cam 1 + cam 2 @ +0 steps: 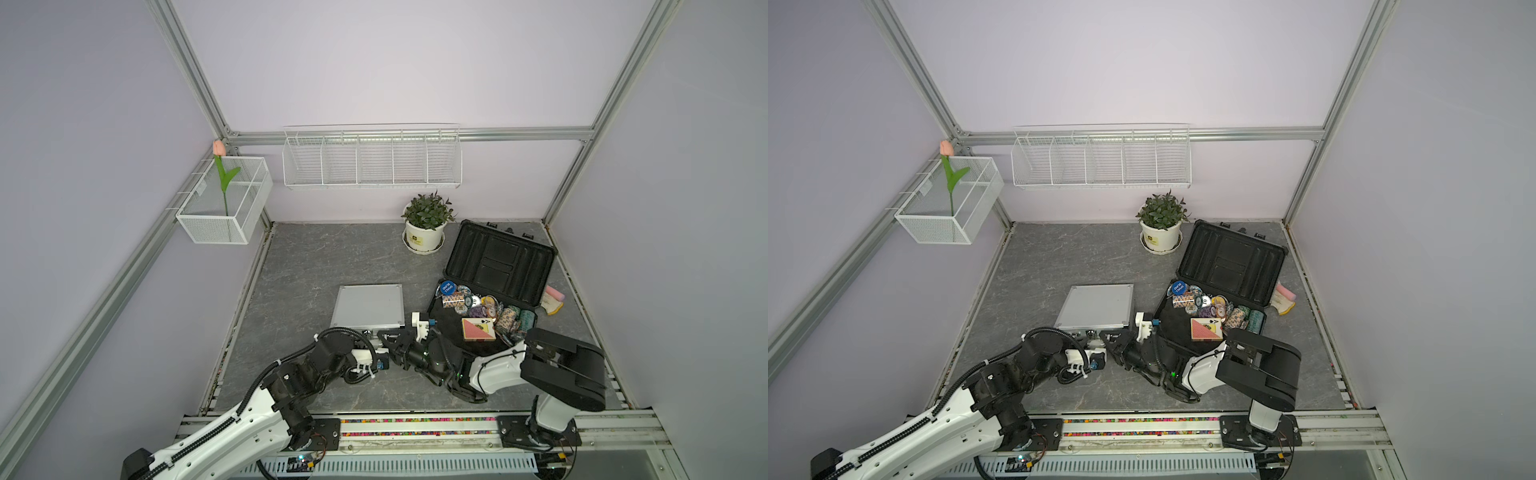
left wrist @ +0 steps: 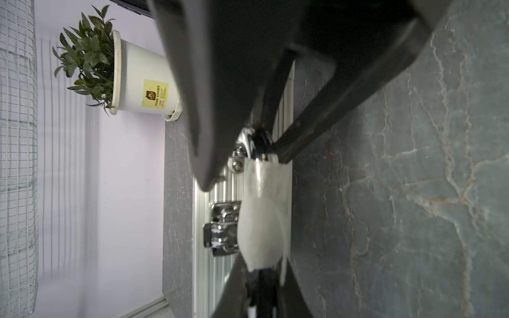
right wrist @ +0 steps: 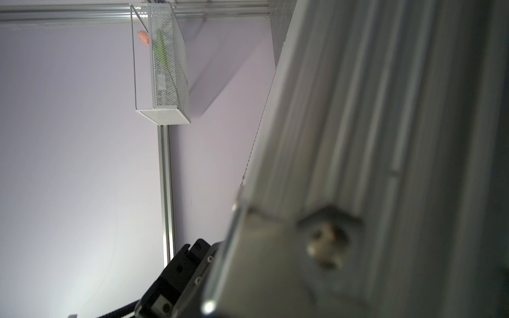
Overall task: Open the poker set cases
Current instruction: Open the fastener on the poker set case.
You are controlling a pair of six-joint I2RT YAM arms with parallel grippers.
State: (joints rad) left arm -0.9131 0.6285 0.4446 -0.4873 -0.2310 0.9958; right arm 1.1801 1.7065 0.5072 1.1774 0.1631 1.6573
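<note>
The silver ribbed case (image 1: 368, 305) lies flat at mid-table in both top views, lid down. In the left wrist view its front face shows a chrome latch (image 2: 223, 228). My left gripper (image 2: 265, 179) is shut, its white-taped fingertips (image 2: 264, 220) lying along that face beside the latch. My right gripper (image 1: 386, 336) meets it from the other side, open; its dark fingers (image 2: 344, 90) straddle a chrome fitting (image 2: 254, 143). The right wrist view is half filled by the case's ribbed side (image 3: 371, 137). The dark case (image 1: 498, 262) stands open at the right, lid leaning back.
Poker chips (image 1: 478, 305) and a card deck (image 1: 478, 329) fill the dark case's base. A potted plant (image 1: 426, 226) stands behind both cases. A pink and yellow cloth (image 1: 555, 300) lies beside the dark case. A wire shelf (image 1: 372, 160) and a mesh basket (image 1: 224, 203) hang on the walls.
</note>
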